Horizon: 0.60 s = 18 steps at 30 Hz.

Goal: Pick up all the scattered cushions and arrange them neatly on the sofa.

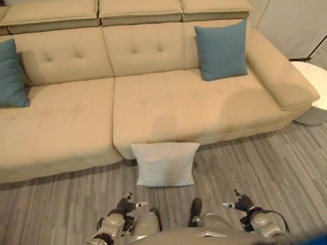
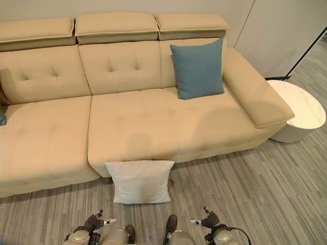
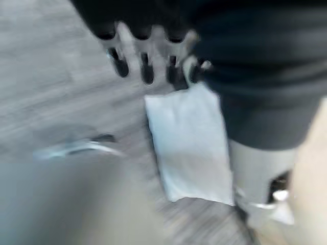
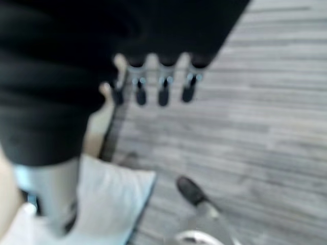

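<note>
A white cushion (image 1: 165,164) lies on the grey wood-look floor (image 1: 265,163), its top edge touching the front base of a beige sofa (image 1: 168,102), just right of the seam between the two seat sections. On the sofa, a teal cushion (image 1: 222,50) stands upright against the backrest next to the right armrest; a second teal cushion (image 1: 10,74) leans at the far left of the seat, cut by the frame edge in the left eye view. A round white side desk (image 2: 299,109) sits just beside the sofa's right armrest. The left hand (image 1: 126,201) hangs low over the floor, near the white cushion's lower left corner but apart from it; the right hand (image 1: 240,201) hangs on the opp. side, further from the cushion. In the wrist views, the left hand's fingers (image 3: 146,69) and the right hand's fingers (image 4: 163,92) hang straight in a loose row w/ gaps between them, holding nothing; the white cushion shows past each on the floor.
</note>
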### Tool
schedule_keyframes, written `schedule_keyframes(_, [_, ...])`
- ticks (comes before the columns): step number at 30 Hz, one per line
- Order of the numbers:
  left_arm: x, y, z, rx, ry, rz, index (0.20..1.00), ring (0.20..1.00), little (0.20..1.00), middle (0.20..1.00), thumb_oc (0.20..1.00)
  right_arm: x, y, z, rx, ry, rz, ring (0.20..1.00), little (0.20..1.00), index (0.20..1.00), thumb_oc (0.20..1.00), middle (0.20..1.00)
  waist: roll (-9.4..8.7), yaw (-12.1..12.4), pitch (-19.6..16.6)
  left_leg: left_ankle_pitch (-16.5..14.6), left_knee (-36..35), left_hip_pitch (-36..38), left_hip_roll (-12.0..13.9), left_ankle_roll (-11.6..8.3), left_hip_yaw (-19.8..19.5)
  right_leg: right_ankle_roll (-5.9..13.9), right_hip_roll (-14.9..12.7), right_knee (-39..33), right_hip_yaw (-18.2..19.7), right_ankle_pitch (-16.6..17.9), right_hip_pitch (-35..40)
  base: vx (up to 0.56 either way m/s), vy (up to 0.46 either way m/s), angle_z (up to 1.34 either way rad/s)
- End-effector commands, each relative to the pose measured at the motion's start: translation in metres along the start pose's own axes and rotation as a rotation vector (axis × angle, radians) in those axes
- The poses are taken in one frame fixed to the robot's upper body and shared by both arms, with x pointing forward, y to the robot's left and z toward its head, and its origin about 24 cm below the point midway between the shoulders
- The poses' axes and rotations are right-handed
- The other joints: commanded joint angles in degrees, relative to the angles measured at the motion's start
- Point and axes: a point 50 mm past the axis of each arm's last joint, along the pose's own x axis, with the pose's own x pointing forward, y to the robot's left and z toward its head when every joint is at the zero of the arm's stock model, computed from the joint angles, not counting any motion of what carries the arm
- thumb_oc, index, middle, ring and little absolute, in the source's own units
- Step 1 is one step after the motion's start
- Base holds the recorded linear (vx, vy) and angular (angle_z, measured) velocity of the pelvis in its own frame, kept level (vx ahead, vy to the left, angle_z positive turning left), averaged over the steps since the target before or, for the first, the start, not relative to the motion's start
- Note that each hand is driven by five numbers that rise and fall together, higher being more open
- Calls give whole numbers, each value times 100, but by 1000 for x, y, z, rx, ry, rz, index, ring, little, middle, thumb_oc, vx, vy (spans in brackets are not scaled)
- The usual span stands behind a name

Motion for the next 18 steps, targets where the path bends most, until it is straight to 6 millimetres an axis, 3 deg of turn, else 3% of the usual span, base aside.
schedule_keyframes(1, [-2,-9,-2,19,-19,-24,1000,1000,1000,1000,1000,-1,-15,-3,-43,-7,-40,1000,1000,1000,1000,1000,-70,131,-94,597,-50,-554,266,-95,-255,338,164,537,288,-1240,685,90,123,-37])
schedule_keyframes(2, [-2,-9,-3,6,-14,-22,1000,1000,1000,1000,1000,-1,-14,-2,-39,-13,-38,1000,1000,1000,1000,1000,-62,139,-106,634,-73,-558,250,-140,-436,354,135,584,396,-1253,698,91,157,-57])
schedule_keyframes(5, [-2,-12,-3,8,-14,-33,1000,1000,1000,1000,1000,-2,-8,-6,-56,6,-11,1000,1000,1000,1000,1000,-5,80,-298,572,-667,-81,132,-34,-294,492,30,672,514,-1151,591,147,241,-40])
schedule_keyframes(11, [0,-7,10,5,-59,-20,1000,1000,1000,1000,1000,1,3,1,-49,2,23,1000,1000,1000,1000,1000,-34,160,-367,472,-918,244,-29,157,-51,673,-135,723,645,-1003,458,70,111,-33])
schedule_keyframes(18, [-3,-2,-7,13,-6,-11,1000,1000,1000,1000,1000,0,3,-5,-45,24,27,1000,1000,1000,1000,1000,-25,194,-480,453,-1165,508,-90,210,49,756,-168,493,649,-885,582,54,25,-12])
